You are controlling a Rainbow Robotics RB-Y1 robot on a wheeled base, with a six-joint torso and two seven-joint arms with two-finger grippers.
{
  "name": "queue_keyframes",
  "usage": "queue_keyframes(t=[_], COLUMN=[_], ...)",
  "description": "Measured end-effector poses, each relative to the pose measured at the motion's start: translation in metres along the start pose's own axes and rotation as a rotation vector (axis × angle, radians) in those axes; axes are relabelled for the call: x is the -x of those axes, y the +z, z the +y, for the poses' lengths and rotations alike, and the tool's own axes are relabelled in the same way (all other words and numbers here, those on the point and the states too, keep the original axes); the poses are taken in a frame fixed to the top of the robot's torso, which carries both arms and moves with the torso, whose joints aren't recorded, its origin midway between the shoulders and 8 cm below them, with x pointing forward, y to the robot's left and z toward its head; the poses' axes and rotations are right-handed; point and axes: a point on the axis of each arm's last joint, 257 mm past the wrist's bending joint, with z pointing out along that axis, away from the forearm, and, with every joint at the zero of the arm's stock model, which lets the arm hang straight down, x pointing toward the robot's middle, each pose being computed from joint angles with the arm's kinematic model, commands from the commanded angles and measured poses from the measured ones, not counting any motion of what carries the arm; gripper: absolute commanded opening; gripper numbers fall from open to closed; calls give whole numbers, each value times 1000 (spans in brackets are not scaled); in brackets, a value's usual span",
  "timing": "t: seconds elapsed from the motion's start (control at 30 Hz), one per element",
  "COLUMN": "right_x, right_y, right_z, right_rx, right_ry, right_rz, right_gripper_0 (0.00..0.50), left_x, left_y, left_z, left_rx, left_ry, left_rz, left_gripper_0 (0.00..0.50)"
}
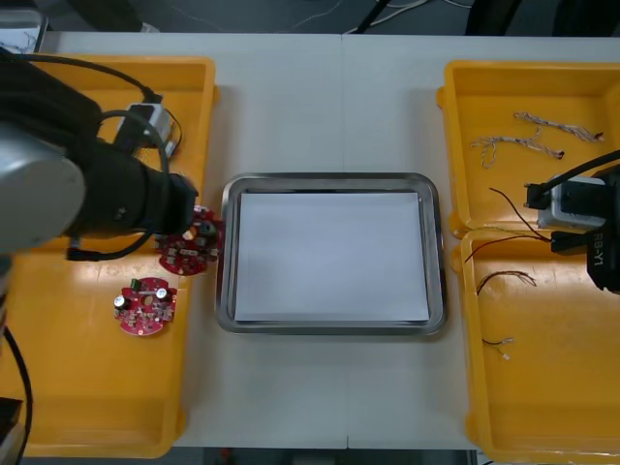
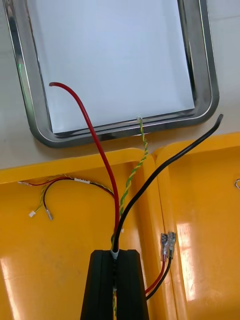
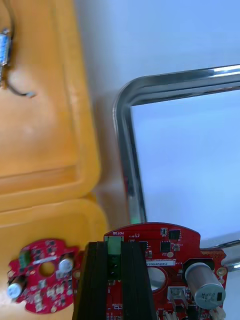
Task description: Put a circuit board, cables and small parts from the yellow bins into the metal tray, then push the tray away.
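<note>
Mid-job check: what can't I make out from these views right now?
- Front view: the left gripper is hidden under its own arm.
- Left wrist view: the fingers cover the held circuit board's middle.
- Right wrist view: the cables' gripped ends vanish between the closed fingers.

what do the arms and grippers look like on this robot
Left arm: a silver-grey rounded segment, then a black cylindrical one, with black wiring looping beside it. Right arm: black, with a light grey block and white lettering. The left gripper and right gripper have flat, black, slab-like fingers.
</note>
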Motion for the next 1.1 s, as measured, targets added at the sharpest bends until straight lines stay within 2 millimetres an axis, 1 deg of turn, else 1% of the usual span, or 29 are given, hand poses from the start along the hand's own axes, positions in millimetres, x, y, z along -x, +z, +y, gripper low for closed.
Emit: queue_keyframes(t=[0.07,0.17,0.2,0.27,0.37,0.53,0.6,0.77,1.1], right_x=[0,1,1,0,0,0,0,1,1], right_y=[0,-1,-1,-1,-1,-1,-1,-1,-1], right_z=[0,0,0,0,0,0,0,1,1], right_rx=[0,0,0,0,-1,-1,-1,3,4], right_ry=[-2,-3,-4,-4,-4,-5,-5,-6,4], right_rz=[-1,-1,-1,0,1,2,2,-2,-3], right_gripper_0=[0,0,0,0,0,0,0,0,0], left_x=[2,-6,-10,-17,-27,-42,-46,-45,-40], left_y=[5,14,18,25,37,58,65,77,91], left_z=[-26,-63,-71,-81,-83,-76,-74,-69,-65], left_rx=[3,-24,-31,-33,-2,72,82,93,110], left_ry=[46,55,34,-18,-76,-58,-59,-74,-95], left_rz=[-8,18,34,60,90,134,147,150,138], left_gripper_0=[0,0,0,0,0,0,0,0,0])
